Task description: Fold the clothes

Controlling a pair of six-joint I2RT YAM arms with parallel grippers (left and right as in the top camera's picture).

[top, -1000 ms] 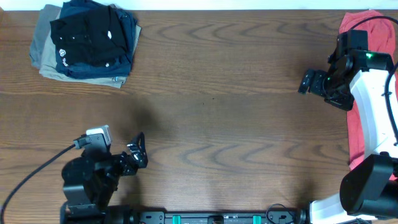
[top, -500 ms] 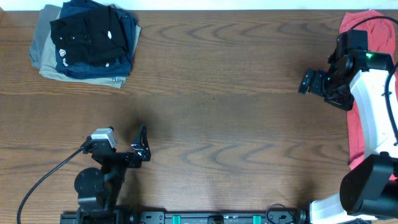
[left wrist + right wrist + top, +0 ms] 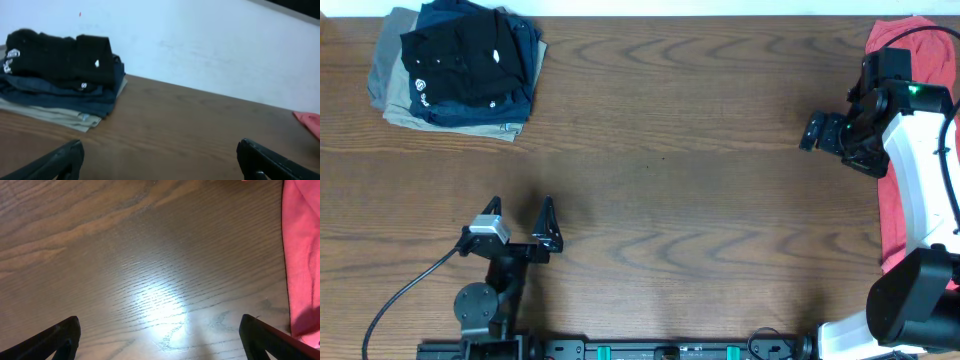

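The clothes (image 3: 460,60), a black garment with small white logo marks, lie folded on top of a stack at the table's far left corner. In the left wrist view the clothes (image 3: 60,60) show far ahead at upper left. My left gripper (image 3: 520,208) stands open near the front edge, well short of the stack, and its fingers point toward the far side. In its own view the left gripper (image 3: 160,150) holds nothing. My right gripper (image 3: 815,132) hangs open over bare wood at the right. Nothing sits between the jaws of the right gripper (image 3: 160,327).
Under the black garment lie a navy-blue garment (image 3: 523,45) and a khaki one (image 3: 392,95). A red-pink shirt (image 3: 895,195) runs along the right edge, beside the right gripper, and shows as the red-pink shirt (image 3: 302,255) in the right wrist view. A black cable (image 3: 400,290) trails from the left arm.
The left arm has moved slightly toward the far side and swung its open gripper from pointing right to pointing toward the far side. The right arm has not moved.
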